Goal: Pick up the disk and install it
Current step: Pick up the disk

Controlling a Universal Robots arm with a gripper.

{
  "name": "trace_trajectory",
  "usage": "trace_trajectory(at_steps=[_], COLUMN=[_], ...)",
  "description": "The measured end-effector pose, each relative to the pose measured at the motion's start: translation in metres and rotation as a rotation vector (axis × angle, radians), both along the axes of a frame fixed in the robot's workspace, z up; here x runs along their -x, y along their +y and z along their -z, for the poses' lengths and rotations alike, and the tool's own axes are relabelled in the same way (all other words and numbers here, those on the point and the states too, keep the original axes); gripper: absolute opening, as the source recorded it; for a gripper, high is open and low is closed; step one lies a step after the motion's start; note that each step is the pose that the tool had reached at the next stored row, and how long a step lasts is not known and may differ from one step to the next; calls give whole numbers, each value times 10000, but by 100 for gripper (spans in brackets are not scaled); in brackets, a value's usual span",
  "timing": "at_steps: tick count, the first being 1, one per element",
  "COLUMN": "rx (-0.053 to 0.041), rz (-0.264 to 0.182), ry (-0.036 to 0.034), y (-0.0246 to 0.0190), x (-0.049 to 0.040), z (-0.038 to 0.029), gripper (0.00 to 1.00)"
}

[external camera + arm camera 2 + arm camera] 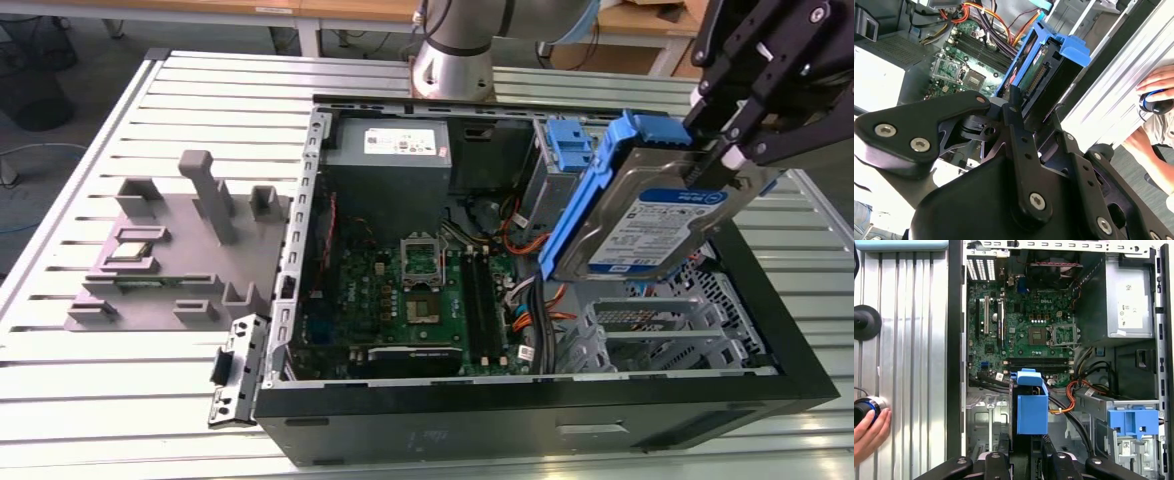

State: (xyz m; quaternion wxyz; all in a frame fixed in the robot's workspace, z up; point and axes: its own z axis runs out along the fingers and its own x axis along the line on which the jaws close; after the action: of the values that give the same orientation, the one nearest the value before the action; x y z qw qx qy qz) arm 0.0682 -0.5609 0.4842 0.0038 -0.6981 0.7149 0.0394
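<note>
The slatted metal desk (80, 400) covers nearly all of the exterior view, and on it lies the open computer case (534, 415), which takes the middle and the exterior view's right. Inside the case I see the green main board (400, 290) in the centre and the grey power supply (391, 145) above it in the frame. On the exterior view's left stands a grey plastic holder (174, 260), apart from the case. The disk (654, 225), in its blue frame, is in the upper right of the exterior view. It hangs tilted in the air above the open case and touches nothing below it. The tool (721, 160) is pinching the disk at its upper edge, with the fingers pressed on both sides. Below the disk, in the lower right of the frame, the metal drive cage (661, 335) looks empty. In my judgement the picking up is done, but the installing is not: the disk is not seated in any slot.
</note>
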Motion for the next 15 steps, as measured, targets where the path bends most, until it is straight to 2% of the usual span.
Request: trace_trajectory(at_steps=[9,15], rx=[1,1], rz=[0,-1], ry=[0,0], y=[-75,-77], x=[0,0], z=[2,2], gripper=[35,35])
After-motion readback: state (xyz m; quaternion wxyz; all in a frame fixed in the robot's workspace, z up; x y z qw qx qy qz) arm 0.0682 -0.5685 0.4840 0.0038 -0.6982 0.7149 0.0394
